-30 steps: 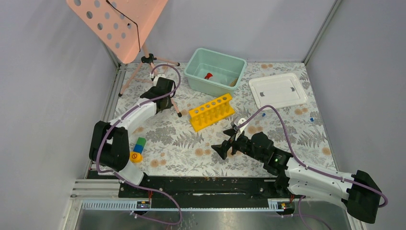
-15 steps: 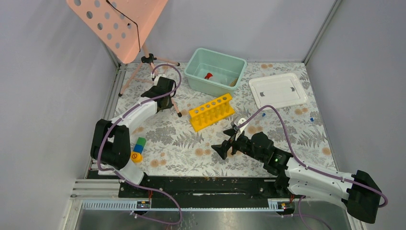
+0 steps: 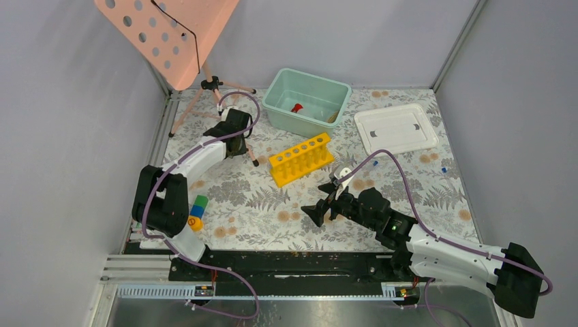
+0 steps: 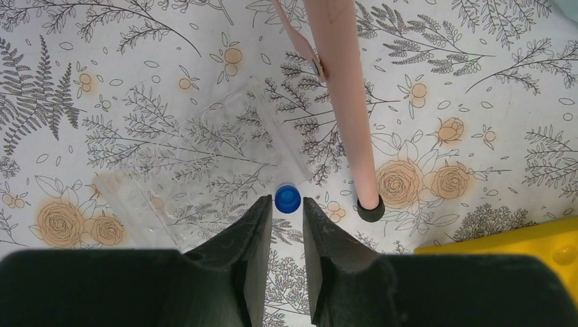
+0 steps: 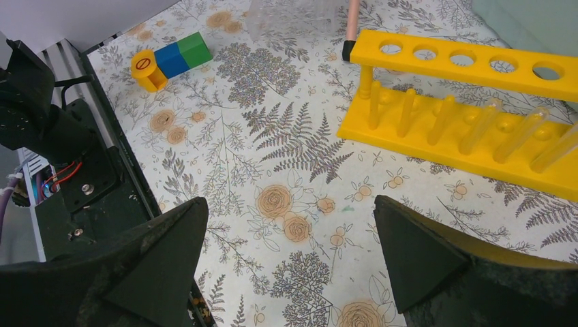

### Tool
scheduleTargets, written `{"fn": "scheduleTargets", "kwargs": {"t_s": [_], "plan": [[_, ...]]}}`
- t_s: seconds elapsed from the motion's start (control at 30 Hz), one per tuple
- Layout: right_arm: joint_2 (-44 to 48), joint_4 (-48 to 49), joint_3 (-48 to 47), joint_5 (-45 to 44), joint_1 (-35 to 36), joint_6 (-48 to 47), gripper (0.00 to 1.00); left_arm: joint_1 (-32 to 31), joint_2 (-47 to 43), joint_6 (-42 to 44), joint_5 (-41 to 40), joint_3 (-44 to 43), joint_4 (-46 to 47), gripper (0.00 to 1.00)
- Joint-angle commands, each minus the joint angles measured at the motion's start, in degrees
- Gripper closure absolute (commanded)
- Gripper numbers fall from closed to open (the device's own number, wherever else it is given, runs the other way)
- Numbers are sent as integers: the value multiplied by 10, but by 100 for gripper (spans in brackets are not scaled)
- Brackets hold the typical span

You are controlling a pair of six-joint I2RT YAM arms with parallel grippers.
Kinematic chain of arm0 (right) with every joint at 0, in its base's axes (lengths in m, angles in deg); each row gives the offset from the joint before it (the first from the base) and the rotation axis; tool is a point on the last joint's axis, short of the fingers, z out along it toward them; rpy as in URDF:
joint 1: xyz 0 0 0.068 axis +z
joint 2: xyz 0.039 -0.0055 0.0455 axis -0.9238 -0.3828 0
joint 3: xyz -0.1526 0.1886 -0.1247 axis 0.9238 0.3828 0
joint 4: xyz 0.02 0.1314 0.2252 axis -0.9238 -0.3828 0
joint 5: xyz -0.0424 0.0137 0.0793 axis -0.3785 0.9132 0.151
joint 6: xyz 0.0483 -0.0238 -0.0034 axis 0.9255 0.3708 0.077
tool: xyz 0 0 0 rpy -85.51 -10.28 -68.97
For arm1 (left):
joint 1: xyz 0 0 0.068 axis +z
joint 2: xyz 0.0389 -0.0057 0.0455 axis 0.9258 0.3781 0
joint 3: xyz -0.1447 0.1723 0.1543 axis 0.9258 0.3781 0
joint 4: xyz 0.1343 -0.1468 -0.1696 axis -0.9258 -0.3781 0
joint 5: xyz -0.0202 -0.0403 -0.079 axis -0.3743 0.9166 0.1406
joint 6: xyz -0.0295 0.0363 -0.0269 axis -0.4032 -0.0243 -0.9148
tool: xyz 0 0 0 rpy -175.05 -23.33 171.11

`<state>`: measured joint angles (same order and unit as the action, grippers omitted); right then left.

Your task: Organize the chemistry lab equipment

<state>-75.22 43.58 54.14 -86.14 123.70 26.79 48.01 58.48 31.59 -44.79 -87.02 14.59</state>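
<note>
movement shows only in the left arm (image 3: 198,157), edged slightly farther: left pincer (image 4: 287,206), narrowly parted, now brackets the blue-capped tube (image 4: 287,197) on the bench (image 4: 102,68), just beside the pink stand leg (image 4: 344,102). it has just opened to let go. right pincer (image 5: 287,204) stays spread wide and empty, near side of the yellow rack (image 5: 409,146).

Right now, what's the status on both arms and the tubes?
Left fingers straddling blue cap, grip just released. Right fingers open, empty, near rack. Tripod leg close beside cap.
</note>
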Motion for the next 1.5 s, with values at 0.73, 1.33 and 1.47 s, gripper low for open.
{"fn": "scheduleTargets", "kwargs": {"t_s": [0.73, 1.33, 1.47], "plan": [[4, 5, -10, -9, 3, -1, 1, 12, -4, -3, 7, -23, -1, 79], [-1, -3, -15, -10, 3, -1, 1, 13, -25, -13, 9, -18, -8, 71], [-1, -13, -19, -36, 3, 1, 1, 12, -44, -18, 8, -23, -29, 60]]}}
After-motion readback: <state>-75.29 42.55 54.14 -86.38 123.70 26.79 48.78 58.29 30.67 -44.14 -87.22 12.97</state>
